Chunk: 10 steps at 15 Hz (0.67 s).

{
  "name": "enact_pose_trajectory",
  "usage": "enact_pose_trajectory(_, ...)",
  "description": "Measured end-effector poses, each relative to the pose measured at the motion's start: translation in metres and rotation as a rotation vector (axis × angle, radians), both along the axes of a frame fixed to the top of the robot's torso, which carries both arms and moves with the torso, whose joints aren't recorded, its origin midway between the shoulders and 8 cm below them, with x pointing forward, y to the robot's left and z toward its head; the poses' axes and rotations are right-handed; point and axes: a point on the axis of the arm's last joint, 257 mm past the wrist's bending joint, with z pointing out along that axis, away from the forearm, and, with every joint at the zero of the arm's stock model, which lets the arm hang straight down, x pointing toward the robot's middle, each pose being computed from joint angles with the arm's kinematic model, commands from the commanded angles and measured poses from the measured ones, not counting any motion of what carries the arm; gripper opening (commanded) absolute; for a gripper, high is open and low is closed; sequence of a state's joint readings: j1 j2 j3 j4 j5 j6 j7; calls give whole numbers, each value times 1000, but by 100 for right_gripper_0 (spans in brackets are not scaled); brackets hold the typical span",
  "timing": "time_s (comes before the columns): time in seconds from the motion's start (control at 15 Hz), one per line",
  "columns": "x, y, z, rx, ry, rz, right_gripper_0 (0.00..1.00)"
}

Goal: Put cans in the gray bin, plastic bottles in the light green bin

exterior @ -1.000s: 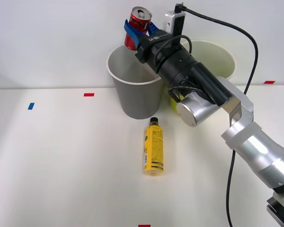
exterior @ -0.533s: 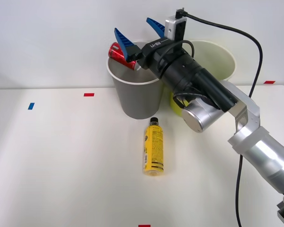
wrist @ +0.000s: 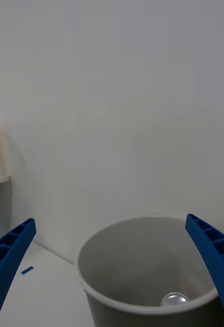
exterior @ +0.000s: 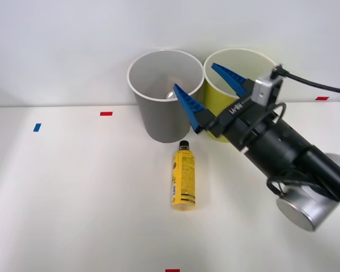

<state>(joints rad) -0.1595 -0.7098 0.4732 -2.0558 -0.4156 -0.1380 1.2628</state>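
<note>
Right gripper (exterior: 207, 93) hangs in the air in front of the two bins, fingers spread wide apart and holding nothing. In the front view one blue finger (exterior: 191, 107) crosses the front of the gray bin (exterior: 161, 119), and the other lies across the mouth of the light green bin (exterior: 215, 116). The arm reaches in from the right, high over the table (exterior: 73, 192).

Gray bin stands upright at the back of the table, touching or just beside the light green bin on its right. Inside the gray bin sits the can (wrist: 174, 299): the wrist view shows a silver round top low against the inner wall. A small pale glint at the same spot shows in the front view; the red body is hard to make out, probably hidden by the rim.

The bottle (exterior: 183, 178) lies on its side on the table, just in front of the gray bin, black cap pointing toward the bin, apart from the gripper.

Small tape marks on the table: red (exterior: 106, 113) and blue (exterior: 37, 127) to the left of the bins.
</note>
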Motion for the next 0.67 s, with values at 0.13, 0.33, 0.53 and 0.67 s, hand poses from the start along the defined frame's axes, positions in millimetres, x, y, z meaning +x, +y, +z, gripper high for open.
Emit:
enact_pose_trajectory(0.13, -30, -28, -16, -1, 47, -35, 100)
enact_pose_trajectory(0.33, -65, -70, -40, -6, 126, -118, 100)
enact_pose_trajectory(0.53, -93, -108, -59, 6, 177, -207, 100)
enact_pose_trajectory(0.67, -107, -129, -72, 20, 210, -264, 100)
